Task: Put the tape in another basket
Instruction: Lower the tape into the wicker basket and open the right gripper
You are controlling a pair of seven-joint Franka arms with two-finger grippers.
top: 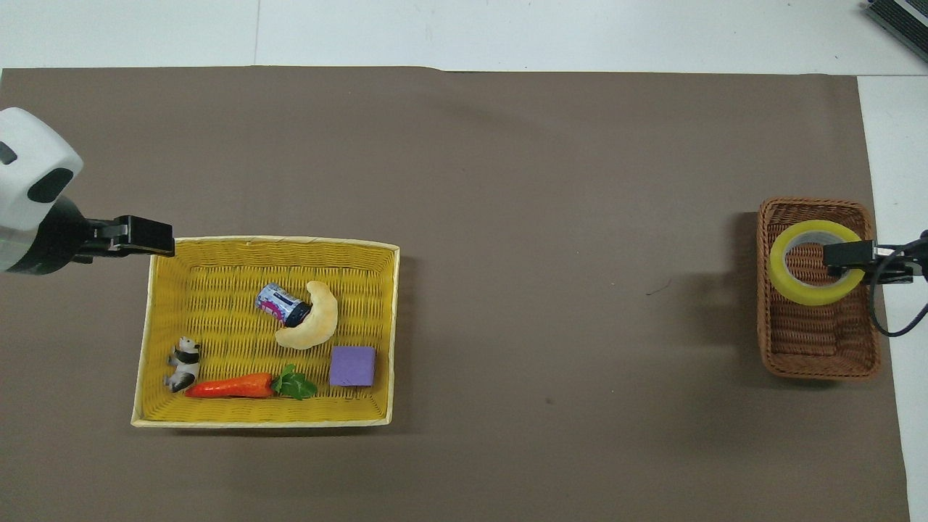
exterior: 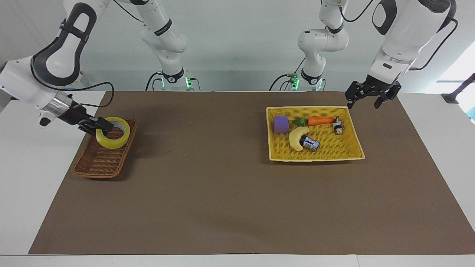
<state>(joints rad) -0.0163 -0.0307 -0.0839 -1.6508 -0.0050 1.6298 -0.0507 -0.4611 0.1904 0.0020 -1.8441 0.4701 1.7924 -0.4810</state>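
Over the small dark brown woven wicker basket, at its end farther from the robots, the right gripper clenches the yellowish translucent tape roll's wall, while the left gripper, fingers apart, waits above bare mat beside the yellow tray's corner.

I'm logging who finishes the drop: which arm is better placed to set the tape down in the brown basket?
Right: the right gripper is shut on the tape over the brown basket; the left gripper hangs open, empty.
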